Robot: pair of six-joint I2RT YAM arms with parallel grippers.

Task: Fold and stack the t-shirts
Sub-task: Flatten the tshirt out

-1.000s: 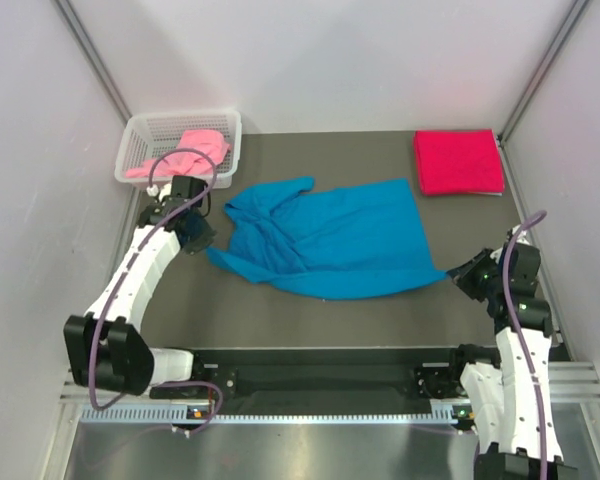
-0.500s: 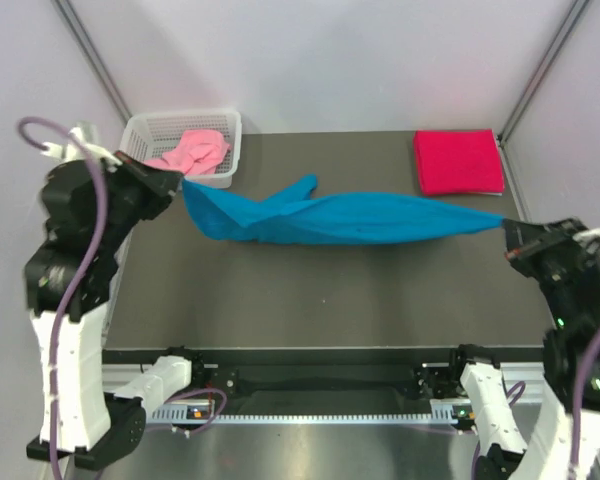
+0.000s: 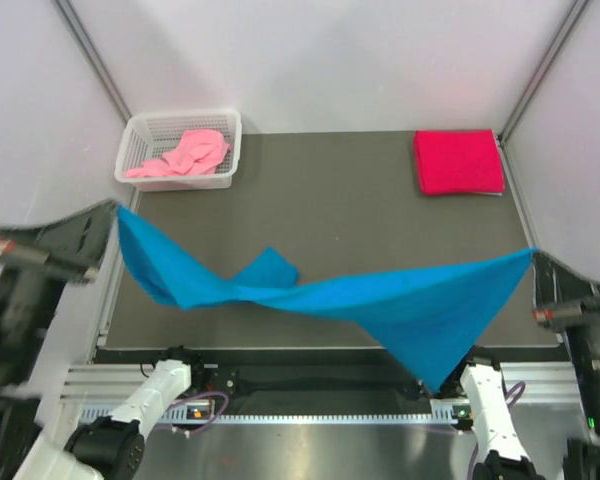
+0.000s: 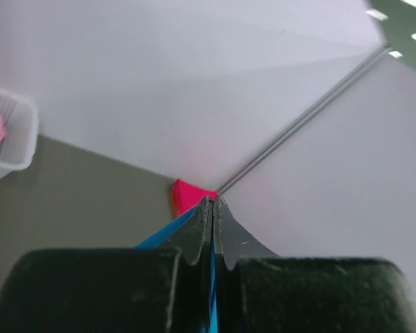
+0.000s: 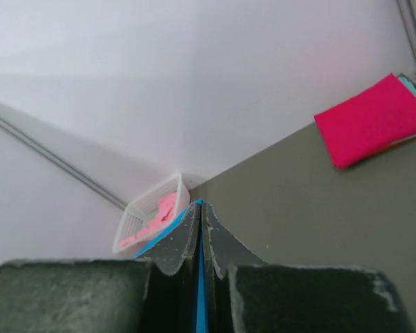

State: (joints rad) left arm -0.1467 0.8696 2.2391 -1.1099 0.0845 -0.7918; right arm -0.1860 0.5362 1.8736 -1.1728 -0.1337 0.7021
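The bright blue t-shirt [image 3: 380,305] hangs stretched in the air between both grippers, sagging toward the near edge of the table. My left gripper [image 3: 115,210] is shut on its left corner, high at the left; a blue strip [image 4: 211,277] shows between the closed fingers. My right gripper [image 3: 532,253] is shut on its right corner, high at the right; the blue edge [image 5: 200,291] shows between its fingers. The crimson red t-shirt [image 3: 457,161] lies folded at the far right. The light pink t-shirt [image 3: 183,155] lies crumpled in the basket.
A white mesh basket [image 3: 226,125] stands at the far left corner of the dark table mat [image 3: 340,200]. White walls enclose the table on three sides. The metal rail [image 3: 320,380] runs along the near edge.
Both grippers have risen and pulled toward the near edge, carrying the blue t-shirt off the table. It now hangs in the air, higher and nearer than before.
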